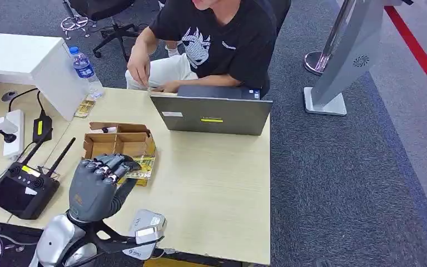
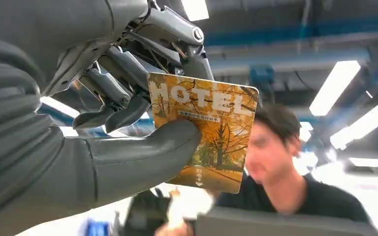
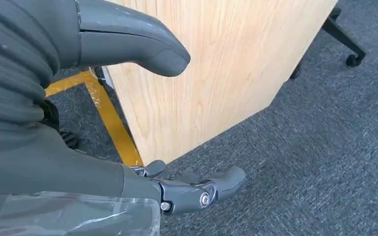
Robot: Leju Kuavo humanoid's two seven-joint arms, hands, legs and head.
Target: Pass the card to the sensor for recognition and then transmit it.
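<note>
A yellow card printed "HOTEL", with an autumn-tree picture, is pinched between the thumb and fingers of my left hand. In the head view my left hand is raised over the near left part of the wooden table, and the card's edge sticks out past the fingertips. A small grey-white sensor box lies at the table's near edge, just right of and below that hand. My right hand hangs beside the table's wooden side panel, fingers apart and holding nothing.
A brown cardboard box sits just beyond my left hand. A person in a black shirt sits behind an open grey laptop. A black controller with antennas, a power strip and a water bottle stand at left.
</note>
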